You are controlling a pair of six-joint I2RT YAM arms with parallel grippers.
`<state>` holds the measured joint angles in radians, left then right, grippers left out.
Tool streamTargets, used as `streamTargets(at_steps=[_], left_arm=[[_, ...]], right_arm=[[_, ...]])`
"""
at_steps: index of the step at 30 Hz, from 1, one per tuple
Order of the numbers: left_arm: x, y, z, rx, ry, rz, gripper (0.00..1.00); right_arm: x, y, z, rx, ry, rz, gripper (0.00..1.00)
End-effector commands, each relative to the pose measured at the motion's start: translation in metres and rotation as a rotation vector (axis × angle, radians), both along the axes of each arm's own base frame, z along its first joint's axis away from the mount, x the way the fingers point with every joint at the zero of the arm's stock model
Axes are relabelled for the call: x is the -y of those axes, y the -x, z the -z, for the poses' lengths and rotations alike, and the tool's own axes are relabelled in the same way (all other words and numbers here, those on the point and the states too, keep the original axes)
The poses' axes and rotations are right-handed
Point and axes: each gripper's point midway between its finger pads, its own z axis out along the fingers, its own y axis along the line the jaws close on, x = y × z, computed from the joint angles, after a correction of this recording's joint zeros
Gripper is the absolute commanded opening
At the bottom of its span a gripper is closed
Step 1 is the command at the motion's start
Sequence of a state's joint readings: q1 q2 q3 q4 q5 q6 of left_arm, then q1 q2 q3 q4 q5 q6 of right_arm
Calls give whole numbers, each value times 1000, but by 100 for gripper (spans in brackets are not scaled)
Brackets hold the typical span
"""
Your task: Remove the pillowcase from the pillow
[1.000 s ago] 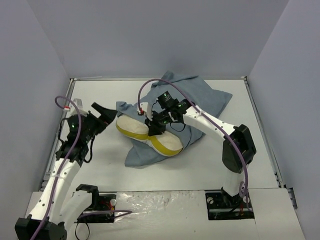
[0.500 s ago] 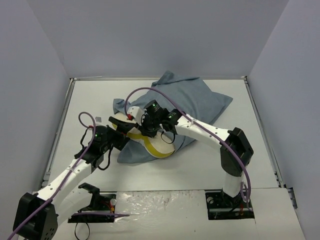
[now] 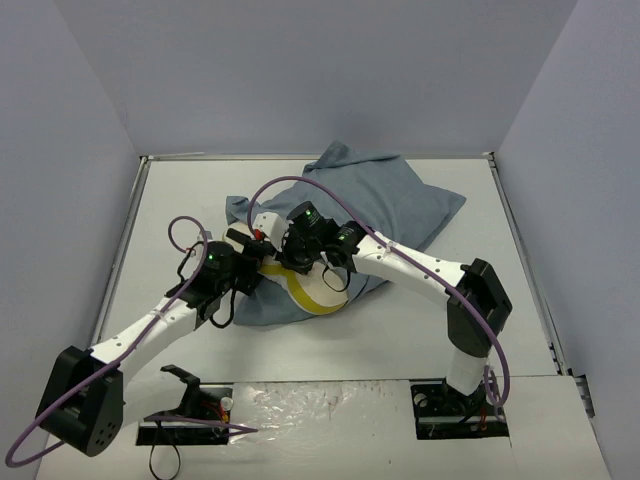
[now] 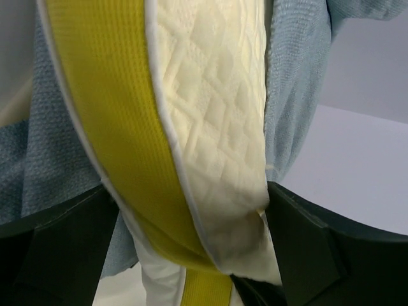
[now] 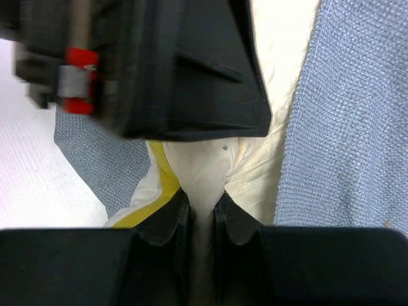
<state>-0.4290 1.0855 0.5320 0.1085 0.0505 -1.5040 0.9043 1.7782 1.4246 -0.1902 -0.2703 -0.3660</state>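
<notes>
The pillowcase point(image 3: 400, 205) lies in a heap mid-table with only plain grey-blue cloth showing. The cream pillow point(image 3: 318, 290), with yellow trim, sticks out of its near-left opening. My right gripper point(image 3: 283, 262) is shut on a pinch of the pillow's cream cloth point(image 5: 197, 166), with the pillowcase point(image 5: 350, 127) beside it. My left gripper point(image 3: 252, 272) is right next to it at the pillow's left end. In the left wrist view the gripper point(image 4: 190, 191) is open, with the pillow's yellow-banded edge point(image 4: 217, 95) between its wide-set fingers point(image 4: 306, 242). The pillowcase point(image 4: 299, 76) hangs on both sides.
A blurred black body with a red tag point(image 5: 76, 80) fills the top of the right wrist view, close in front. Grey walls enclose the white table point(image 3: 180, 200) at the left, back and right. My right arm's purple cable loops above the pillow.
My left arm has swung in from the left and set its open fingers around the pillow's end. My right gripper has shifted left, holding the pillow, and the pillowcase moved slightly with it.
</notes>
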Motion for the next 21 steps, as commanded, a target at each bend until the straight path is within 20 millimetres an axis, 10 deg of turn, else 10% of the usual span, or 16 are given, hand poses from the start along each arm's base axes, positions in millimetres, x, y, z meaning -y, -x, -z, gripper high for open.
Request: streamTargets(at_steps=[1, 5, 7, 10, 17, 21], left_arm=[[4, -21, -22, 45, -10, -25, 90], [10, -36, -23, 49, -30, -16, 61], [13, -42, -20, 57, -30, -13, 32], [15, -44, -21, 75, -29, 2, 5], [-41, -37, -18, 108, -239, 36, 2], [-60, -26, -11, 41, -377, 152, 2]], right_arm=[[-9, 11, -46, 52, -116, -46, 0], [-5, 14, -48, 57, -118, -62, 8], [0, 16, -42, 47, -105, -71, 15], [15, 16, -39, 28, -98, -79, 40], [144, -77, -104, 65, -228, 257, 77], [220, -146, -97, 31, -279, 614, 84]])
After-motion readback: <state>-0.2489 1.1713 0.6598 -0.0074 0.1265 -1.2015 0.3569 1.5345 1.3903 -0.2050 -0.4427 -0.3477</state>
